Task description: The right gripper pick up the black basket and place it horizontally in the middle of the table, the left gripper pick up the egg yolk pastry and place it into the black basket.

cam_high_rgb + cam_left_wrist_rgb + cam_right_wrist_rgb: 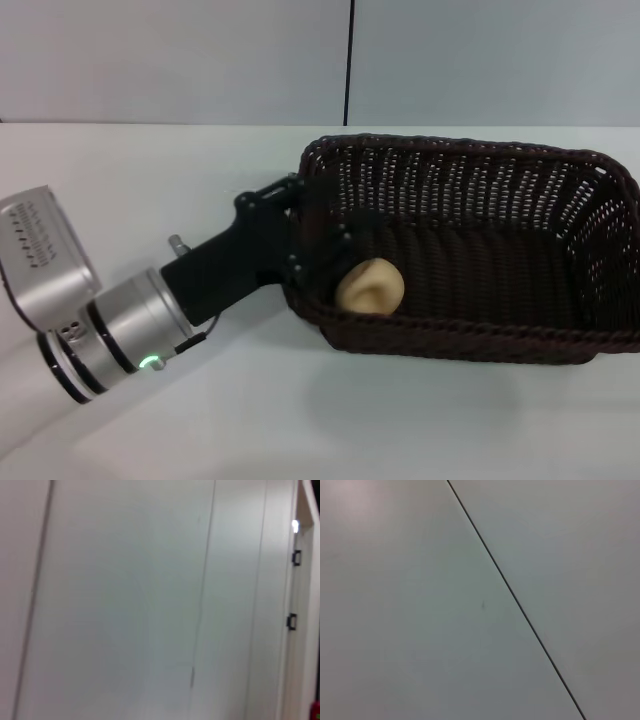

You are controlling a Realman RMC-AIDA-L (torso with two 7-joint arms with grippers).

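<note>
The black basket (480, 250) lies lengthwise across the middle and right of the white table in the head view. The egg yolk pastry (370, 287) rests on the basket floor near its front left corner. My left gripper (332, 250) reaches over the basket's left end wall, its black fingers spread apart just left of the pastry and holding nothing. The fingertips blend into the dark wicker. The right gripper is out of view. Both wrist views show mostly pale wall panels.
The white table (300, 420) runs to a grey back wall with a dark vertical seam (349, 60). My left arm's silver wrist and white housing (45, 255) lie at the table's left.
</note>
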